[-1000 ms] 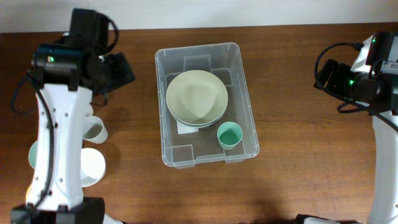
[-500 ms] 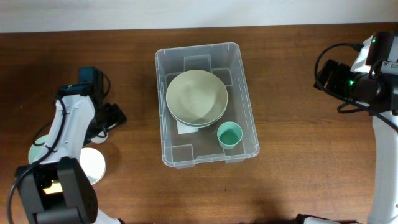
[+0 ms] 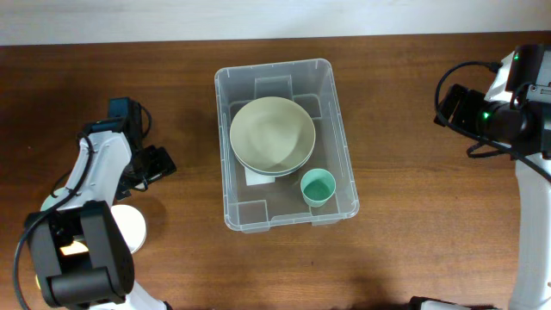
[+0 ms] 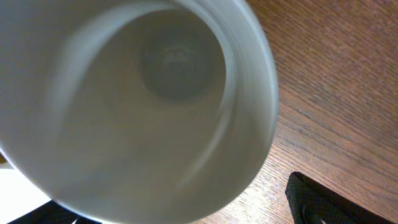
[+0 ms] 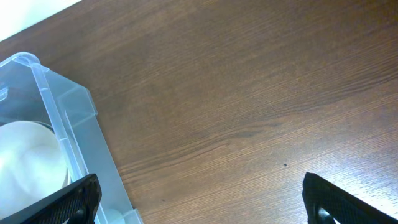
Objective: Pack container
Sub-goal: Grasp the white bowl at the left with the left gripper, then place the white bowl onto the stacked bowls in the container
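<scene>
Left gripper near the left edge sits right over a white cup; it's spread wide. Right gripper by the right edge, spread wide, empty. Container mid-worktop, holding stacked bowls and a teal cup.

left arm: swung from upper left of the overhead frame down to middle left, now folded over its own base | left gripper: lowered onto the spot where the upper white cup stood | cup: covered overhead, fills the wrist view | last half second: slight downward shift only
</scene>
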`<action>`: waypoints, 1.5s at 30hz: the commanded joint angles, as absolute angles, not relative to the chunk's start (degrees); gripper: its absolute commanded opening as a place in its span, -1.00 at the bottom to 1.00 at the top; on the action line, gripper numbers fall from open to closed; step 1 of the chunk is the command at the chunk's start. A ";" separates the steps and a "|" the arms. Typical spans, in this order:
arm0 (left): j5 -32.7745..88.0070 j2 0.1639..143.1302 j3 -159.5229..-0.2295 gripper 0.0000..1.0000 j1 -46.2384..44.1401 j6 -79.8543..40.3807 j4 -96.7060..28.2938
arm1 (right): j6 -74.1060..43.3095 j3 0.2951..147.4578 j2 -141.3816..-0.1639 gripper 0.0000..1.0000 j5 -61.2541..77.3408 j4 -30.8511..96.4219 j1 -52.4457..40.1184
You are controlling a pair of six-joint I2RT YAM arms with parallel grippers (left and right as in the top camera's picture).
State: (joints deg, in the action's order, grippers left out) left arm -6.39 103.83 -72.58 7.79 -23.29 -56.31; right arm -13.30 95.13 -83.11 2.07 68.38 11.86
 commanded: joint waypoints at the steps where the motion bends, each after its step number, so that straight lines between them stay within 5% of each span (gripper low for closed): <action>1: -5.78 103.72 -72.97 0.87 7.88 -22.28 -59.07 | -13.37 95.04 -83.33 0.98 2.37 68.29 12.03; 13: -5.76 88.82 -78.13 0.96 7.66 -22.74 -63.20 | -13.37 95.04 -83.92 0.98 2.37 68.16 12.03; 26: -1.21 107.31 -78.11 0.93 7.38 -19.57 -55.46 | -13.37 95.04 -83.96 0.98 2.37 68.16 12.03; 28: -1.19 109.62 -78.11 0.79 6.70 -19.35 -54.59 | -13.34 95.04 -83.96 0.98 2.37 68.16 12.03; 31: -1.21 110.02 -78.13 0.29 5.54 -19.11 -54.48 | -13.37 95.04 -83.96 0.98 2.35 68.16 12.03; 36: -1.26 109.34 -81.45 -0.99 2.46 -19.14 -56.53 | -13.34 95.04 -83.96 0.98 2.35 68.20 12.03; 45: -4.51 101.91 -94.67 -0.99 -3.73 -19.18 -67.83 | -13.34 95.04 -83.96 0.98 2.35 68.20 12.03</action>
State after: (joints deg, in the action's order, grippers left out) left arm -3.40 108.12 -88.90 -1.04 -19.25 -65.49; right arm -13.30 95.11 -83.74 2.07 68.36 11.86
